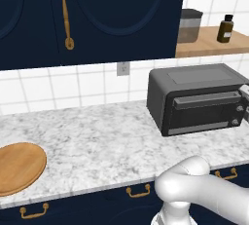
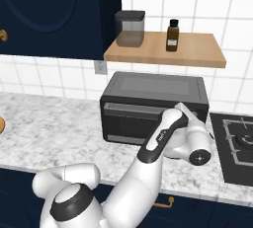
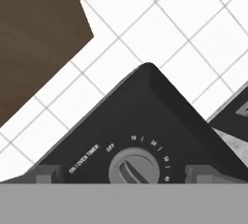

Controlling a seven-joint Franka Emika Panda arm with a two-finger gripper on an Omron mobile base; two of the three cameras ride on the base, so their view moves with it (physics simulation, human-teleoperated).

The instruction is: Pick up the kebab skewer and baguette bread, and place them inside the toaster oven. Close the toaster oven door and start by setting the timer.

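Note:
The dark grey toaster oven (image 1: 194, 97) (image 2: 153, 103) stands on the counter against the tiled wall. Its toaster oven door (image 1: 204, 109) (image 2: 131, 121) is shut. My gripper (image 3: 123, 174) is open at the oven's right front end. Its two fingertips (image 3: 44, 174) stand wide apart on either side of the round timer knob (image 3: 134, 167). The knob's ridge points up and to the left, toward the OFF mark. In the right base view my white hand (image 2: 195, 133) covers the oven's knob panel. The kebab skewer and the baguette bread are out of view.
A round wooden board (image 1: 19, 168) lies at the counter's left end. Above the oven, a wooden shelf (image 2: 165, 54) carries a grey canister (image 2: 130, 27) and a brown bottle (image 2: 172, 34). To the oven's right is a black stovetop (image 2: 237, 145). Dark blue cabinets (image 1: 87, 14) hang overhead.

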